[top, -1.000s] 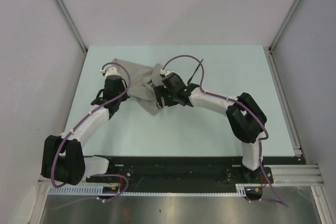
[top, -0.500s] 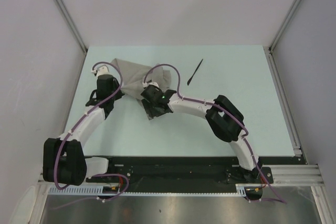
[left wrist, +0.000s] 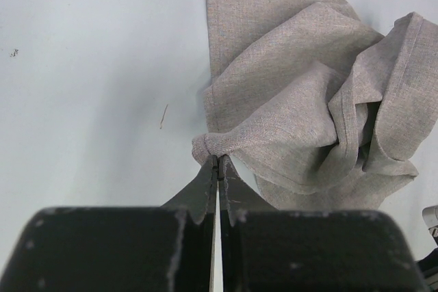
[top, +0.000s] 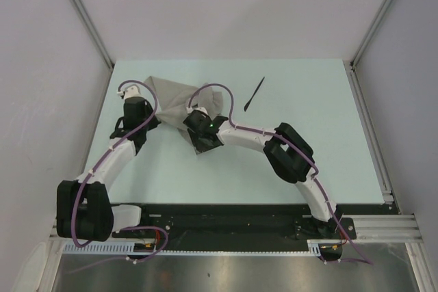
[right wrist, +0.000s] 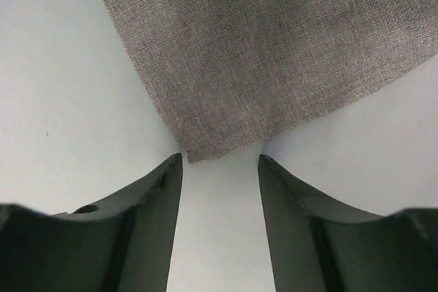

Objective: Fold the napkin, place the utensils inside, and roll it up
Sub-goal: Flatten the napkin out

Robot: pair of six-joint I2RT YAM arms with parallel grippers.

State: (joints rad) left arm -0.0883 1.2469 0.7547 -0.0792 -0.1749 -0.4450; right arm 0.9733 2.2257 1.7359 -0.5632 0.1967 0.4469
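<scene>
The grey-beige napkin (top: 179, 96) lies crumpled at the back left of the table. My left gripper (left wrist: 219, 158) is shut on a bunched fold at the edge of the napkin (left wrist: 294, 114); in the top view the left gripper (top: 142, 100) sits at the cloth's left side. My right gripper (right wrist: 220, 158) stands open just above the table, with the flat near corner of the napkin (right wrist: 260, 52) reaching to its tips but not gripped. From above, the right gripper (top: 198, 143) is over that near corner. The black utensil (top: 253, 94) lies alone to the right of the napkin.
The pale green table (top: 313, 141) is walled by white panels with metal rails along its left and right edges. The right arm's elbow (top: 291, 152) hangs over the middle right. A black base plate (top: 226, 220) runs along the near edge.
My right arm has lowered at the napkin's near corner, and its jaws have narrowed. My left gripper shifted slightly back and left, holding the cloth.
</scene>
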